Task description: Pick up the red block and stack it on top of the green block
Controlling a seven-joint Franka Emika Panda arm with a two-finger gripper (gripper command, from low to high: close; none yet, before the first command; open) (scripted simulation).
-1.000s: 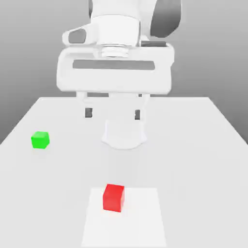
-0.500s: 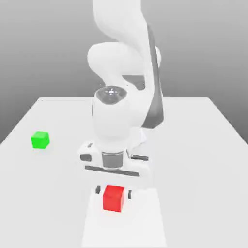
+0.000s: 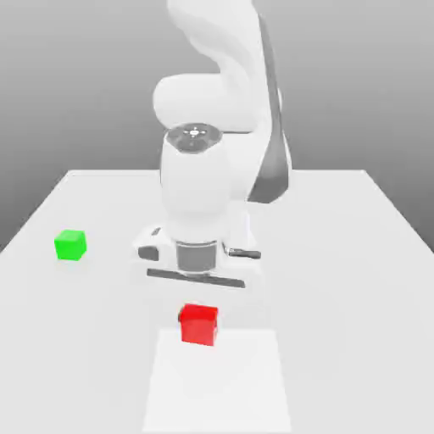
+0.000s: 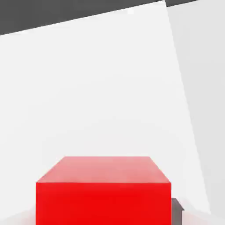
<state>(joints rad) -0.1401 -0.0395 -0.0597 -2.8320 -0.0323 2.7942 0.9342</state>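
The red block [image 3: 198, 325] hangs just above the table near its front, under the white hand. My gripper [image 3: 198, 315] is shut on it, and the block covers most of the fingers. In the hand view the red block [image 4: 103, 193] sits close up, with a dark fingertip [image 4: 176, 210] pressed against one side. The green block [image 3: 70, 245] rests on the table at the exterior view's left, well apart from the hand.
A brighter white rectangle [image 3: 219, 386] marks the table surface right below the red block. The arm's base and upper links [image 3: 222, 93] rise behind the hand at the table's middle. The table edge [image 3: 381, 191] runs along the back and sides.
The hand came down from high over the table onto the red block, and the fingers closed on it. The block now sits slightly higher than before.
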